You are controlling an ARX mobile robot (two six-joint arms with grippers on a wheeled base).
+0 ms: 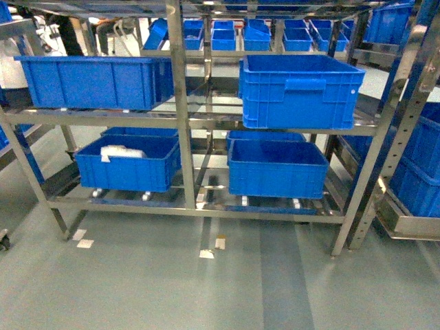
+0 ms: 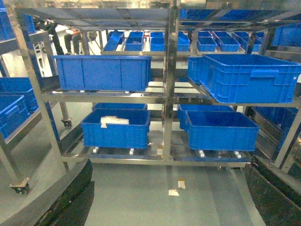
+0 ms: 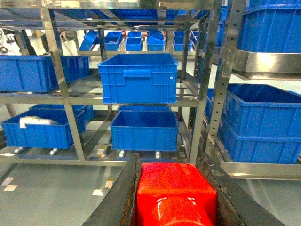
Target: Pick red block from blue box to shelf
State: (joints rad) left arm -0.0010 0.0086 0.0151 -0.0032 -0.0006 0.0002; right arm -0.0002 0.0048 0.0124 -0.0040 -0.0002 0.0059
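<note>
In the right wrist view the right tool is clamped on the small glossy red plastic block, its dark fingers pressed to both sides, held in the air in front of the tall stainless-steel shelf; that shelf carries dark blue ribbed plastic crates on two tiers. The left tool has its dark fingers spread wide apart with nothing between them, facing the same shelf over the grey floor; one lower crate holds a white item.
</note>
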